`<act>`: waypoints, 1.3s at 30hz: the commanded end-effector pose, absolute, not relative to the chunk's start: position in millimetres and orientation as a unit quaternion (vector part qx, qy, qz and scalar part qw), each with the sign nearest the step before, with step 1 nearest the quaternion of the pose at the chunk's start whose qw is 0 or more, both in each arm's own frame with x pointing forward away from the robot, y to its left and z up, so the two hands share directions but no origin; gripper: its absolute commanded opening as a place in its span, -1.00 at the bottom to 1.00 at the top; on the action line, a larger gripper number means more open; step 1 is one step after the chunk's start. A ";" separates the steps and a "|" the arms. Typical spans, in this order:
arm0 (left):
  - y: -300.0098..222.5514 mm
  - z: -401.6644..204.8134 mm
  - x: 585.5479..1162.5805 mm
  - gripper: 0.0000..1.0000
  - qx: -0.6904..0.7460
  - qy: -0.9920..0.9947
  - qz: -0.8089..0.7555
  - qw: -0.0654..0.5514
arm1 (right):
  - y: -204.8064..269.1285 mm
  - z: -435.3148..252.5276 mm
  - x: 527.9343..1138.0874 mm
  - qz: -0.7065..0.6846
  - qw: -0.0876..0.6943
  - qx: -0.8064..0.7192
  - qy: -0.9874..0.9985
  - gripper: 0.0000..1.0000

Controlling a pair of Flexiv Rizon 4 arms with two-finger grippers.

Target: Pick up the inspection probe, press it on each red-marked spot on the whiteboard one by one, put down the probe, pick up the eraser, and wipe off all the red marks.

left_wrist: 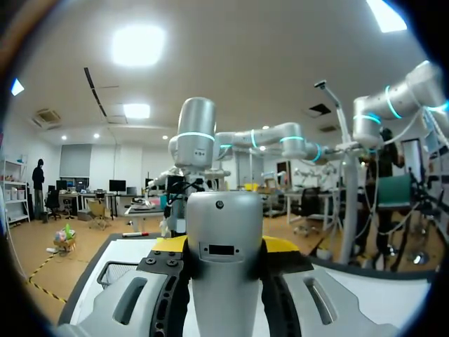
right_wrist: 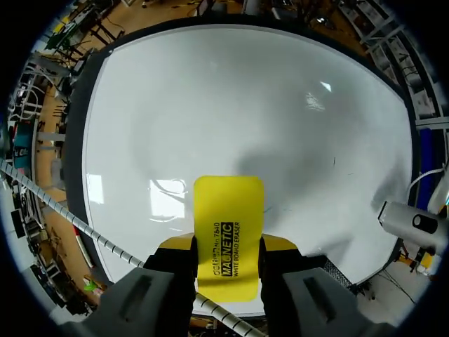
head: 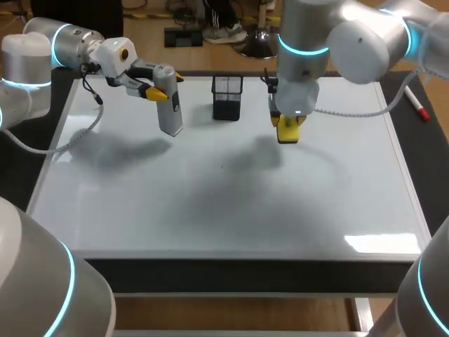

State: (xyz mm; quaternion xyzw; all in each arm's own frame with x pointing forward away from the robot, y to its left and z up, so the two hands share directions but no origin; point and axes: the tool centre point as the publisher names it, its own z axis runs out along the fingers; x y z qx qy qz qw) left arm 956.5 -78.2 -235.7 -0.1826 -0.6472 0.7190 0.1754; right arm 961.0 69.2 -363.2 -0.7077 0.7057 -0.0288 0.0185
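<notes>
My left pincer was pinching the probe. In the left wrist view that pincer had a yellow tip pressed to each side of the grey probe, which stood out ahead between the fingers. From the head view the probe hung upright, nose down, over the whiteboard at about 11 o'clock of the board. Its shadow lay apart from it toward 9 o'clock, so I read it as raised off the surface.

My right pincer was clamped on the yellow eraser. In the right wrist view the pincer gripped the eraser from both sides, with the pad reaching out past the fingertips. The whiteboard lay spread beneath, not touching it. From above, the eraser hovered at roughly 1 o'clock of the board, pointed straight down, with a soft shadow just beside it toward 7 o'clock.

Between the two pincers, at 12 o'clock on the board's far edge, stood a black mesh basket, nearer the probe than the eraser. A red-capped marker lay on the dark desk off the board at about 2 o'clock, well apart from the right pincer.
</notes>
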 end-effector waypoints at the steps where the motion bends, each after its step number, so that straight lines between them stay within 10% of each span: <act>1: -78.0 -234.5 958.1 -1.00 -0.184 -0.647 0.718 0.177 | 73.1 -372.8 995.3 -0.003 -0.001 -0.708 0.706 -1.00; 39: -78.0 -234.5 958.1 -1.00 -0.184 -0.647 0.718 0.177 | 81.1 -416.2 1073.4 0.007 -0.016 -0.714 0.700 -1.00</act>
